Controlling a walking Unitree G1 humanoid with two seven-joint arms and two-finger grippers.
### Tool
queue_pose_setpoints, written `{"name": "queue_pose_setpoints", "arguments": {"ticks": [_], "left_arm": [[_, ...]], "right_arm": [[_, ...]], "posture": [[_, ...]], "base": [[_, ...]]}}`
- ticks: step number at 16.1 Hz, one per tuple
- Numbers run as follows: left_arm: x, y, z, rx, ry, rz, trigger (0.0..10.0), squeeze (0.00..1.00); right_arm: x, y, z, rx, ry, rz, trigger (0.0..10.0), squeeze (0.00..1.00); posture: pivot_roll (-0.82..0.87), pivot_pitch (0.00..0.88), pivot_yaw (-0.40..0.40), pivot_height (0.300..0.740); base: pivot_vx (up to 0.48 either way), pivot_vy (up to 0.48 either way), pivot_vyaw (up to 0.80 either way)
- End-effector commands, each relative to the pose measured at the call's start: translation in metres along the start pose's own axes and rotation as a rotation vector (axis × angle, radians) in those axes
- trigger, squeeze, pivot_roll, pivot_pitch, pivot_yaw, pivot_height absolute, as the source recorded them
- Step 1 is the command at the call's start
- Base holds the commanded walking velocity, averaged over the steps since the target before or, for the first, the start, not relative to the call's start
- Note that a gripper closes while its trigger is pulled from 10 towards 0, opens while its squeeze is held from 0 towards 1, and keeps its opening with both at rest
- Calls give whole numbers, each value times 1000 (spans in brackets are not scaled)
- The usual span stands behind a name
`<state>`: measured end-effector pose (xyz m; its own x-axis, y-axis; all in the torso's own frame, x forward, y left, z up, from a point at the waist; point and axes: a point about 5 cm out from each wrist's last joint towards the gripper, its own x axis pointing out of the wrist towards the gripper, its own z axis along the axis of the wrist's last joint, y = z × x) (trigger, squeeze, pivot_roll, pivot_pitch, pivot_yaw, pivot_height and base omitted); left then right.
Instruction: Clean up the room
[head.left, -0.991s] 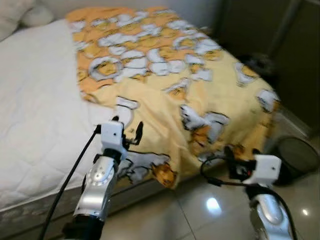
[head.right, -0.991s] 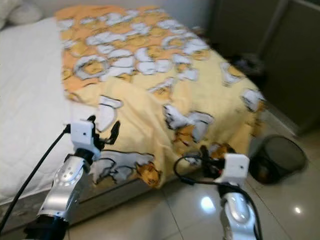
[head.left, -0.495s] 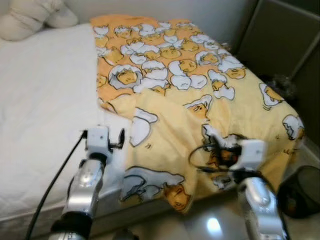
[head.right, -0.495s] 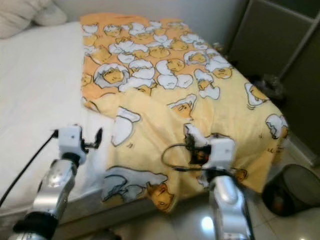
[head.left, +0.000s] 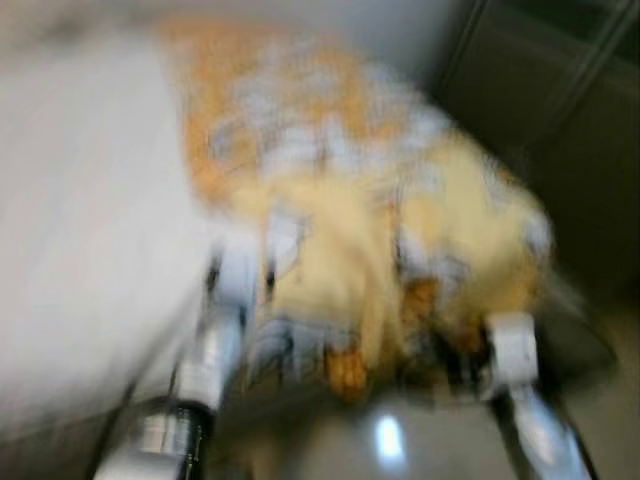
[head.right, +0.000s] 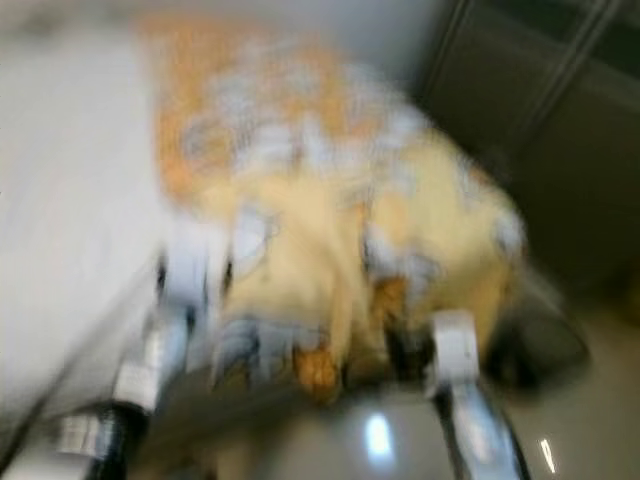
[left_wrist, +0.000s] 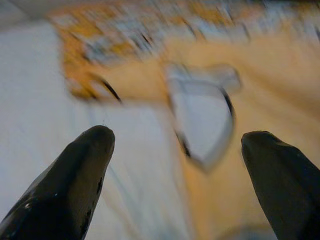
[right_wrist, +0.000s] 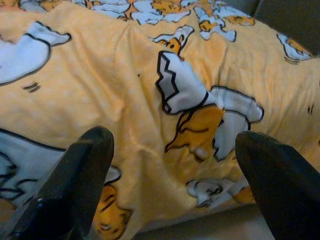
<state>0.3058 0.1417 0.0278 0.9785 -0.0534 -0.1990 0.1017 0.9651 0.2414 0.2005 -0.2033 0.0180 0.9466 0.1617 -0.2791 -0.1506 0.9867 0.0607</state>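
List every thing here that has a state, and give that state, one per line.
Yellow blanket: crumpled, draped over the bed's foot edge.
White mattress: bare beside the blanket.
Left hand: open, empty, facing the blanket's edge.
Right hand: open, empty, facing the hanging blanket.
Head views: blurred.

One bed (head.left: 80, 250) with a white sheet. One yellow blanket (right_wrist: 100, 100) printed with a cartoon pattern, spread to the bed's foot edge and far side. Two silver arms, each ending in one tool: left tool (left_wrist: 172, 165), right tool (right_wrist: 172, 170). Each tool has two black fingers (right_wrist: 85, 175). Head views are blurred.
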Motion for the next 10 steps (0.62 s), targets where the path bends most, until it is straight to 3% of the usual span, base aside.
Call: {"name": "queue_pose_setpoints", "arguments": {"ticks": [1,4,10], "left_arm": [[1,-8,2,32,-11,-9,10000,0],[5,-3,1,29,18,43,10000,0],[12,3,6,78,33,56,10000,0]], "right_arm": [[-7,-4,-9,33,43,10,10000,0],[-17,-1,-12,17,53,34,10000,0],[-58,23,-2,29,54,102,10000,0]], "posture": [[-61,15,-161,740],[-80,64,-163,740],[-164,204,-175,740]], "base": [[0,0,0],[0,0,0],[0,0,0]]}}
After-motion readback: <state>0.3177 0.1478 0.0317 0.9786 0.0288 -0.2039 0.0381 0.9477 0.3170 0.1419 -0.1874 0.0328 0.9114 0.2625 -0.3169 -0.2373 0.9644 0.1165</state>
